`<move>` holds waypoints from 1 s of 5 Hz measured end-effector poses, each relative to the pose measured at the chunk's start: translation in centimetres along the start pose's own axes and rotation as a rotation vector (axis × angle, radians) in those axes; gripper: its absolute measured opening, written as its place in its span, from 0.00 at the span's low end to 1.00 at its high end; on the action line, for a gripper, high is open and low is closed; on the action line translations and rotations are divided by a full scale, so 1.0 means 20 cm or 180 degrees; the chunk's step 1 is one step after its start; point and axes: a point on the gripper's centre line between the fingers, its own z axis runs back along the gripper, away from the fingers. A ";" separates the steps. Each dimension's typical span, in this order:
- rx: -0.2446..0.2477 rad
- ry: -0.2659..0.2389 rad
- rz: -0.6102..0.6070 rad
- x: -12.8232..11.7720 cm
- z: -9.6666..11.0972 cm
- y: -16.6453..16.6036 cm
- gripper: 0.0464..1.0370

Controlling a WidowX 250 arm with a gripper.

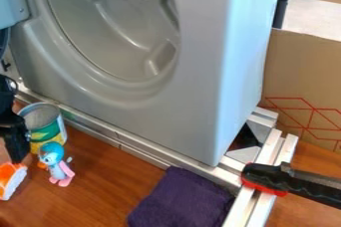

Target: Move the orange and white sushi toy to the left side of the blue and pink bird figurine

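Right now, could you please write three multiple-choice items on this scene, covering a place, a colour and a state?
1. Where is the purple cloth?
A) inside the drum
B) on the wooden surface
C) on the cardboard

2. What colour is the toy figure's head?
A) red
B) green
C) blue

3. How is the can placed?
A) upright
B) on its side
C) upside down on the cloth

1 B: brown wood borders it.
2 C: blue shows above its pink feet.
3 A: its round rim is uppermost.
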 end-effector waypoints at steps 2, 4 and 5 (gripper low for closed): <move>0.0020 0.0040 -0.0559 -0.04 0.28 -0.29 0.96; -0.0068 0.0079 -0.1446 -0.09 0.23 -0.75 0.96; -0.0113 0.0277 -0.1732 -0.12 0.10 -0.90 0.96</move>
